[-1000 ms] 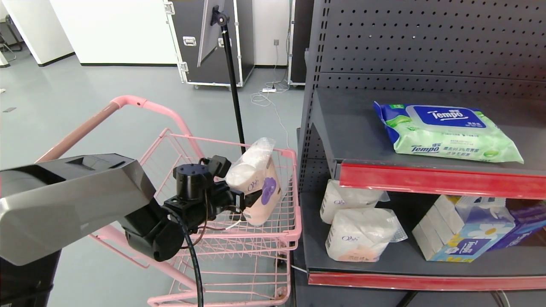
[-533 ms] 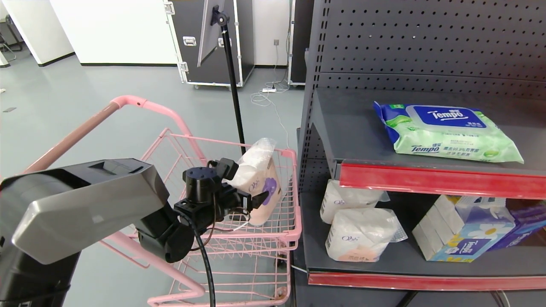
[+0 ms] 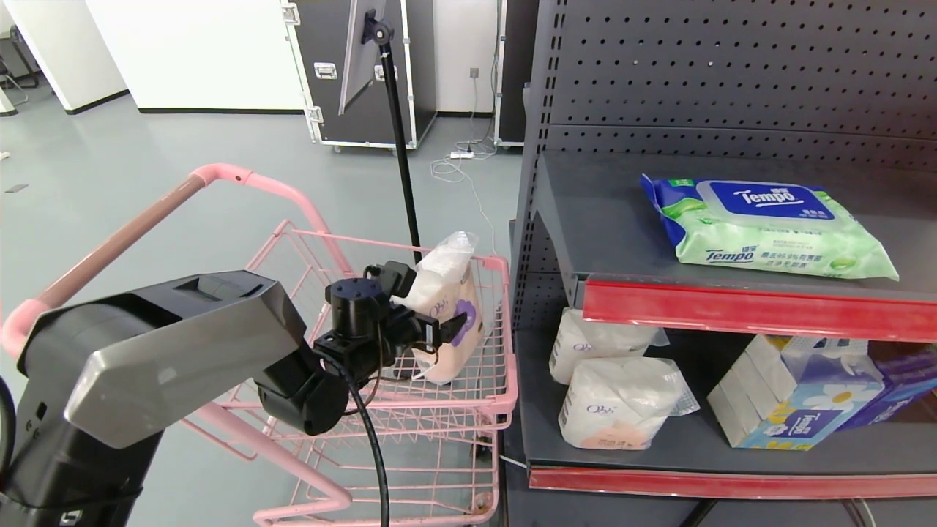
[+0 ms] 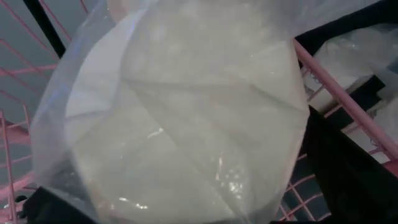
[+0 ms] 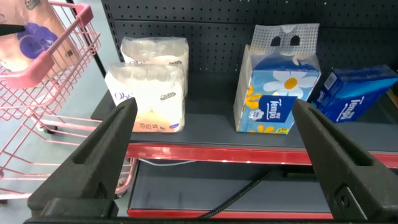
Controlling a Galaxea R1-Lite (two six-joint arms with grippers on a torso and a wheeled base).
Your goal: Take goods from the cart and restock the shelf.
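Observation:
In the pink cart (image 3: 410, 410), my left gripper (image 3: 430, 306) is open at a clear bag of white cotton pads (image 3: 450, 315) with a purple mark, which stands upright near the cart's right rim. Up close the bag (image 4: 180, 118) presses against the left wrist camera, with pink cart wire (image 4: 339, 81) beside it. My right gripper (image 5: 214, 155) hangs open in front of the lower shelf (image 5: 249, 124), facing two matching bags of cotton pads (image 5: 149, 93). Those two bags (image 3: 615, 388) stand at the left of the lower shelf (image 3: 659, 443).
A green and blue pack of wet wipes (image 3: 761, 227) lies on the upper shelf (image 3: 607, 219). Tissue packs (image 5: 277, 93) and a blue box (image 5: 351, 93) stand right of the cotton pads. A black pole stand (image 3: 399, 146) rises behind the cart.
My left arm has moved right toward the shelf, closer to the bag of cotton pads inside the cart. The shelf goods are as they were.

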